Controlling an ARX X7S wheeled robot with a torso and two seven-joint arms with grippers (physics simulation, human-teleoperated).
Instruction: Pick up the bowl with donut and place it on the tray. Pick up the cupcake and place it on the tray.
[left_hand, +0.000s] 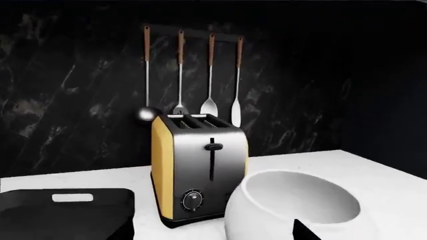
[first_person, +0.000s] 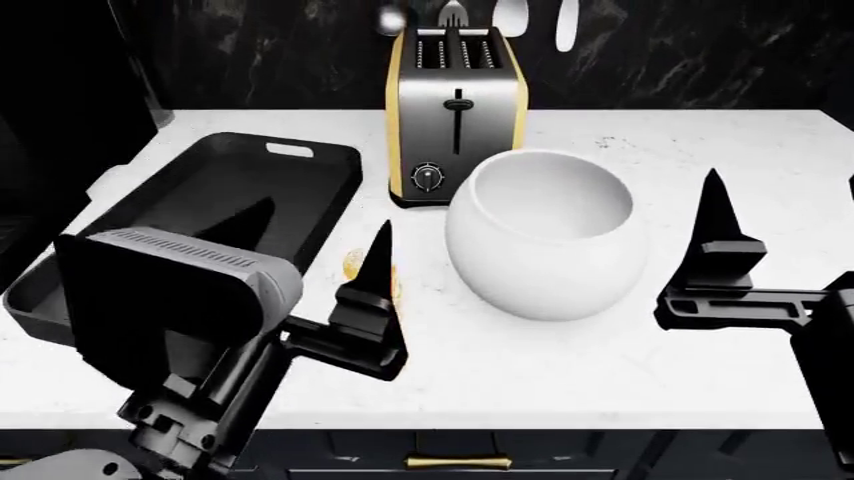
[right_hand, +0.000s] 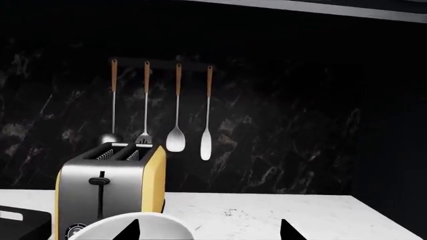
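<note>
Centrally on the white desk (first_person: 747, 160) stands the bowl (first_person: 545, 235), upright, mouth open toward the head camera, just in front of the toaster (first_person: 455, 110); no donut shows in the part of its interior that can be seen. To its left lies the tray (first_person: 80, 290), apparently unloaded, long axis running away from the robot. Between tray and bowl, a small yellow-orange shape, probably the cupcake (first_person: 352, 263), peeks out behind the left hand's finger. Left hand (first_person: 320, 275) hovers high between tray and bowl; both fingertips are seen wide apart in its wrist view, so it is open. Right hand (right_hand: 208, 231) hovers beside the bowl's right flank, fingers spread wide and holding nothing, the bowl's rim rising between them in its wrist view, which suggests a pre-grasp alignment. Utensils (left_hand: 193, 75) hang on the dark wall behind the toaster.
</note>
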